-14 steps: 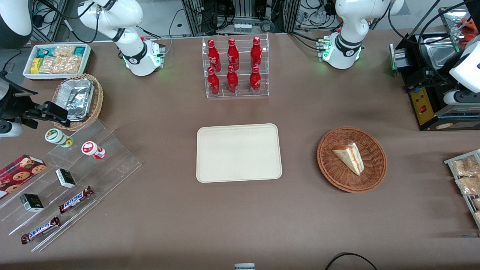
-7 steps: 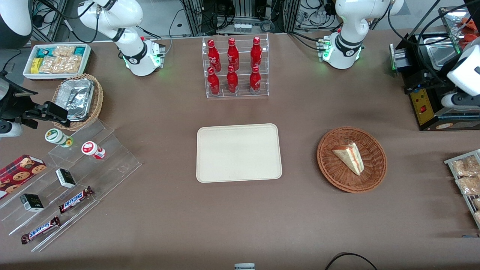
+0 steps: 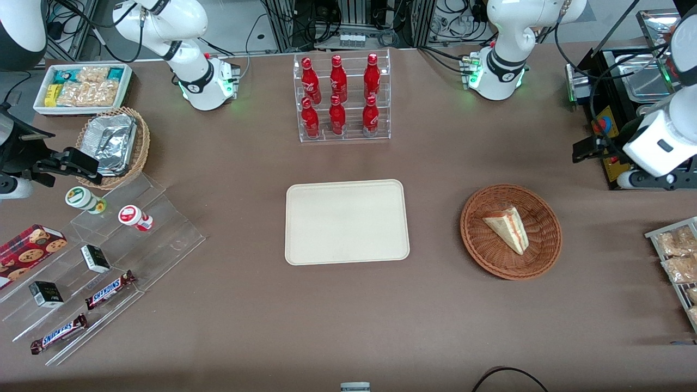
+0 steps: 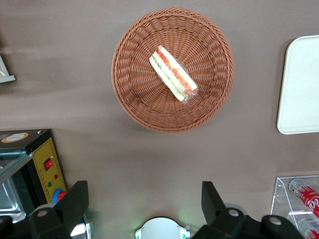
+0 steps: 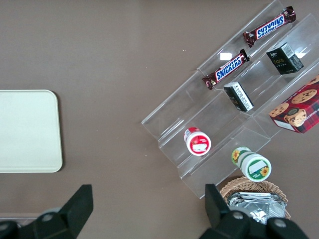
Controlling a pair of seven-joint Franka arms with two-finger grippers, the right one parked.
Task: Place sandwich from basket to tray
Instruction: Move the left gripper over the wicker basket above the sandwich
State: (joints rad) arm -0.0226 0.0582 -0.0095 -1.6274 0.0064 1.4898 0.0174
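Observation:
The sandwich (image 3: 507, 228), a pale wedge with pink, orange and green layers, lies in the reddish-brown wicker basket (image 3: 479, 250) toward the working arm's end of the table. The cream tray (image 3: 347, 222) sits flat mid-table beside the basket, with nothing on it. My left gripper (image 3: 587, 149) hangs high above the table, farther from the front camera than the basket and toward the working arm's end. In the left wrist view the gripper (image 4: 144, 191) is open and holds nothing, with the sandwich (image 4: 173, 73), basket (image 4: 134, 94) and a tray corner (image 4: 299, 89) below it.
A black machine with a yellow panel (image 3: 612, 158) stands close beside the gripper. A clear rack of red bottles (image 3: 342, 98) stands farther back than the tray. Snack packets on a rack (image 3: 675, 256) lie at the working arm's end; a stepped acrylic stand (image 3: 109, 256) at the parked arm's end.
The left arm has swung in from the table's working end toward the basket, and its gripper now shows beside the black machine. Sandwich, basket and tray have not moved.

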